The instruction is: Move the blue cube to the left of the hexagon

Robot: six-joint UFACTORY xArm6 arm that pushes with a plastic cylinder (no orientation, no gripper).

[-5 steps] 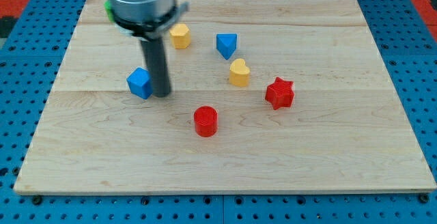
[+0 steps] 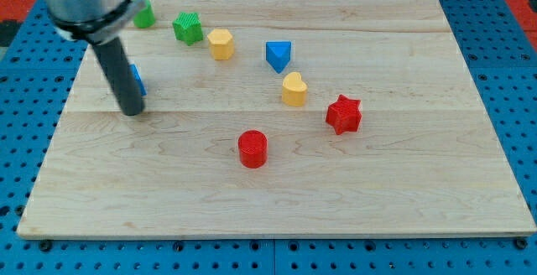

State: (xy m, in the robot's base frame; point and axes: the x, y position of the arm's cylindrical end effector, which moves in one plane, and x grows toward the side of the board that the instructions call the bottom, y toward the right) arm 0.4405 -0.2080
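My tip (image 2: 132, 111) rests on the wooden board (image 2: 277, 199) at the view's left. The blue cube (image 2: 137, 79) is mostly hidden behind the rod, just above and right of the tip; only a sliver of it shows. The yellow hexagon (image 2: 221, 44) sits near the view's top, well to the right of the cube and the tip.
A green star-like block (image 2: 188, 28) and a second green block (image 2: 144, 14) lie near the top left. A blue triangle (image 2: 278, 55), a yellow heart (image 2: 294, 89), a red star (image 2: 343, 114) and a red cylinder (image 2: 252, 148) lie to the right.
My rod has moved left across the board. The blue cube has gone left and slightly up with it. The two green blocks, hidden before by the arm, now show.
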